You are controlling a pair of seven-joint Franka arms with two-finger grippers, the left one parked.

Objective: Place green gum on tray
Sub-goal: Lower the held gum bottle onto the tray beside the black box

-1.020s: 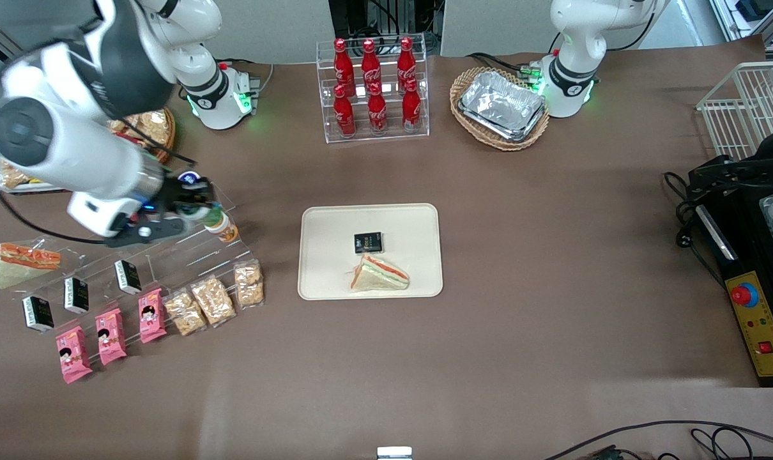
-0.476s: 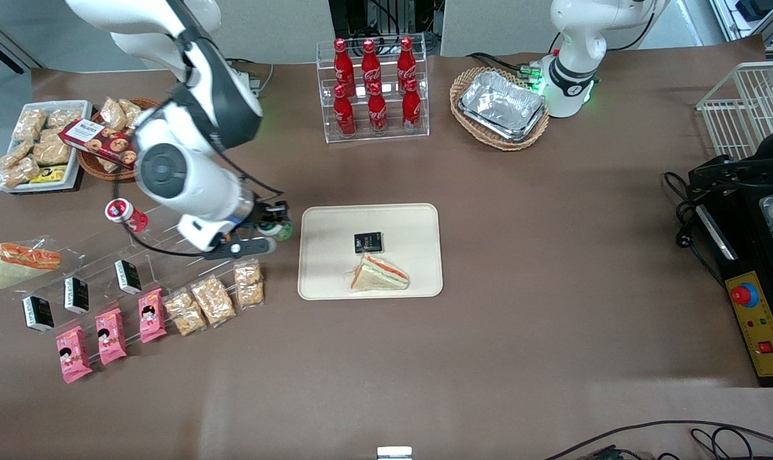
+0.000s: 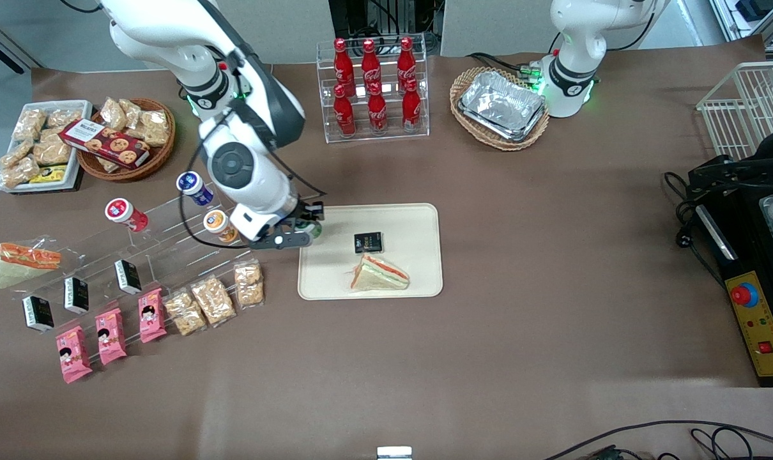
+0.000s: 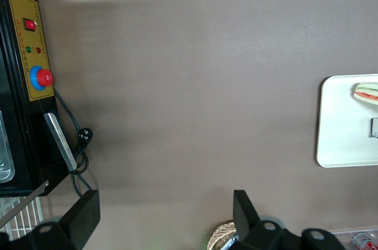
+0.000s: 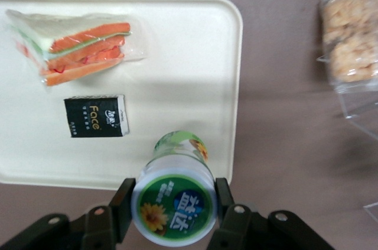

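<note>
My right gripper (image 3: 308, 229) is shut on the green gum (image 5: 173, 201), a small bottle with a white lid and green label. In the front view the green gum (image 3: 312, 228) hangs above the edge of the cream tray (image 3: 326, 281) that faces the working arm's end. The right wrist view shows the black fingers (image 5: 121, 203) pressed on both sides of the lid, with the tray (image 5: 195, 55) below. On the tray lie a wrapped sandwich (image 3: 379, 273) and a small black box (image 3: 368, 242).
A clear tiered stand toward the working arm's end holds a blue-lidded bottle (image 3: 194, 188), an orange gum bottle (image 3: 219, 225), a red one (image 3: 125, 214), black boxes and snack packs (image 3: 248, 283). Cola bottles (image 3: 374, 89) and a wicker basket of foil trays (image 3: 501, 107) stand farther from the camera.
My right gripper has carried the green gum from the clear stand sideways to the tray's edge. The arm has swung clear of the stand, uncovering the other bottles.
</note>
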